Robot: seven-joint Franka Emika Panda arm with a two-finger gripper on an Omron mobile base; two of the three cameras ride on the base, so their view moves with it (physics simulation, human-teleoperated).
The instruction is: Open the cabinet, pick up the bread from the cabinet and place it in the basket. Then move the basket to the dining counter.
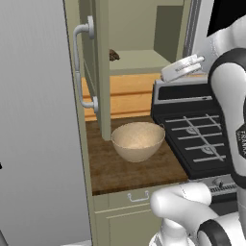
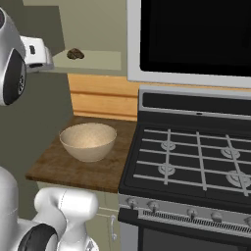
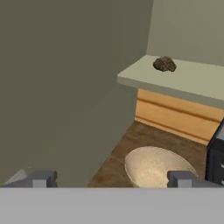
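Cabinet (image 1: 98,67) door swung open; the bread (image 3: 164,64), a small dark lump, sits on the shelf (image 3: 192,81) above the basket (image 1: 138,140) (which rests on the short wood counter (image 2: 73,169) beside the stove (image 2: 196,157)). The gripper (image 3: 111,179), fingers spread and empty, hangs well short of the shelf. Reaching the bread well likely means a level approach that straddles it without brushing the door.
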